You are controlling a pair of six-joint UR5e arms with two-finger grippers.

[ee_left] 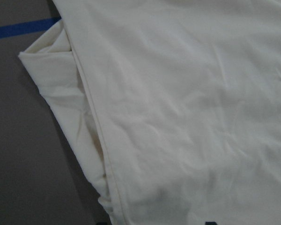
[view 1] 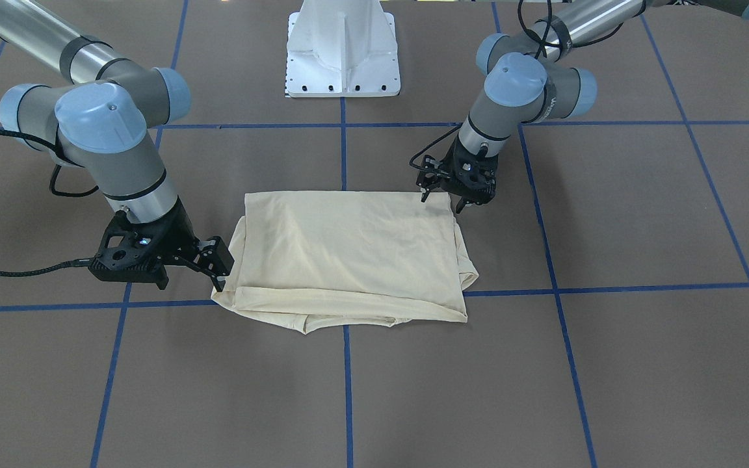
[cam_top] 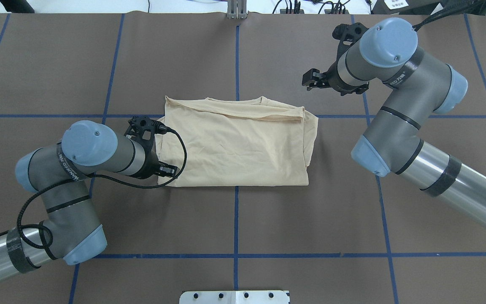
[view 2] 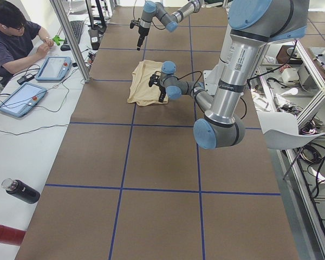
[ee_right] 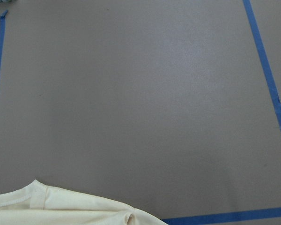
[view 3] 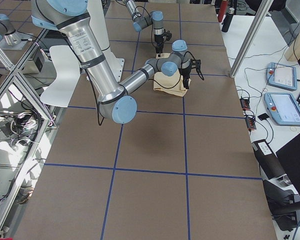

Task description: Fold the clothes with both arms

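The clothes point(view 1: 348, 253) are one pale cream-yellow shirt, folded into a rough rectangle at the table's middle point(cam_top: 238, 143). Its print is turned out of sight. My left gripper point(view 1: 443, 200) hangs open just over the shirt's corner on the robot's side. The left wrist view is filled with cloth point(ee_left: 178, 117) and a folded edge, and only the fingertips show at the bottom edge. My right gripper point(view 1: 218, 265) is open and raised beside the opposite far corner point(cam_top: 309, 80), holding nothing. The right wrist view shows mostly bare table, with the shirt's edge point(ee_right: 61, 206) at the bottom left.
The white pedestal base point(view 1: 342, 52) stands behind the shirt on the robot's side. Blue tape lines point(cam_top: 236, 211) grid the brown table. In the exterior left view a person point(view 2: 11, 38) sits at a side desk with tablets point(view 2: 21, 100), and bottles point(view 2: 21, 190) lie nearer.
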